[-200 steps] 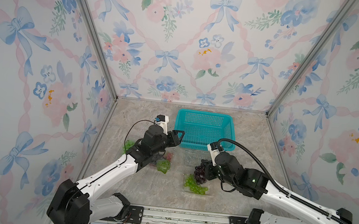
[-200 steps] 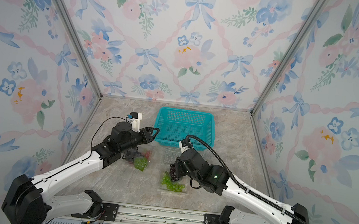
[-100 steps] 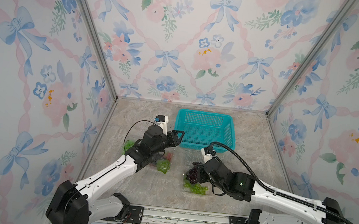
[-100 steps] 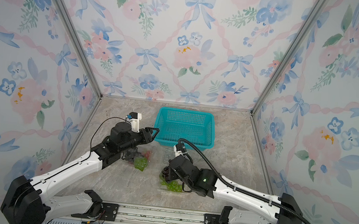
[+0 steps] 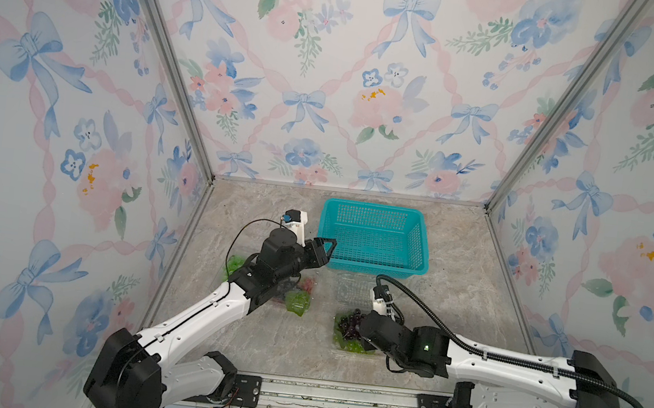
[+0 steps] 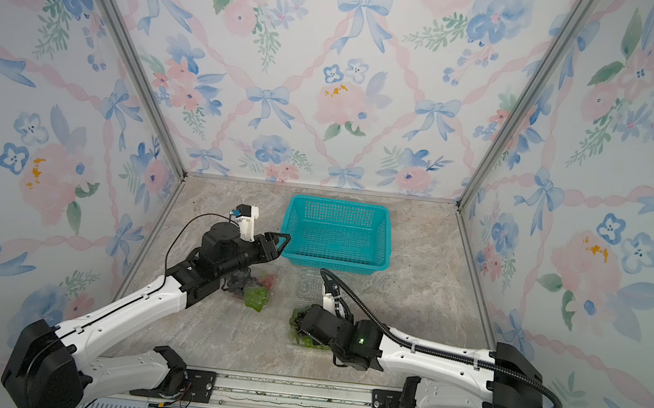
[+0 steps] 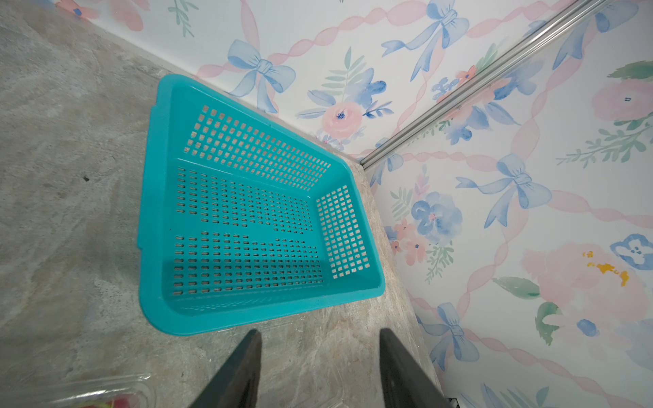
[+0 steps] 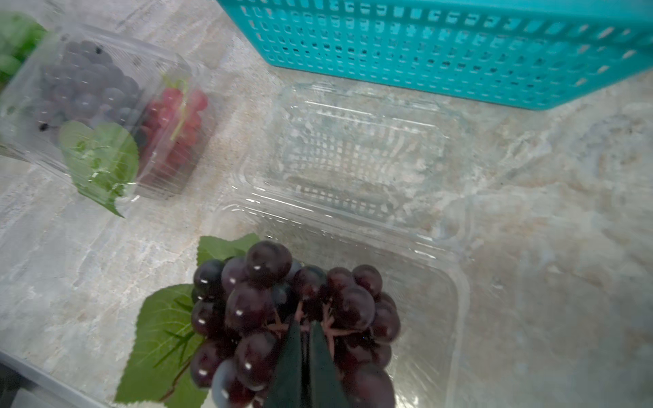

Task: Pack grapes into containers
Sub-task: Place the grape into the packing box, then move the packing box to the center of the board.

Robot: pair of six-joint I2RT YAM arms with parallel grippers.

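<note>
In both top views the lidded container (image 5: 294,292) beside the left forearm looks packed, with dark and red grapes and a leaf inside. The open container (image 5: 338,340) nearer the rail already has green grapes (image 5: 351,346) in its base. The dark bunch (image 5: 349,325) hangs low over them from the right gripper (image 5: 360,328), whose jaws are hidden there. A green bunch (image 5: 234,263) lies beyond the left arm, and whether it is boxed I cannot tell. I judge the job past half: this bunch is still to be released, the lid folded over, and perhaps that green bunch packed. The left gripper (image 5: 322,250) hovers at the near corner of the teal basket (image 5: 370,265). The left wrist view shows its jaws about half apart with nothing between them, above bare table (image 7: 70,176), and the basket empty. The right wrist view shows the right gripper (image 8: 305,328) pinched together on the stems inside the dark bunch, which hangs over one end of the open base, its leaf spilling past the rim and the lid lying flat toward the basket. Against the earlier top views, the right arm has stretched lower and closer in, bringing the bunch down from above onto the green grapes, while the left arm has not moved
</note>
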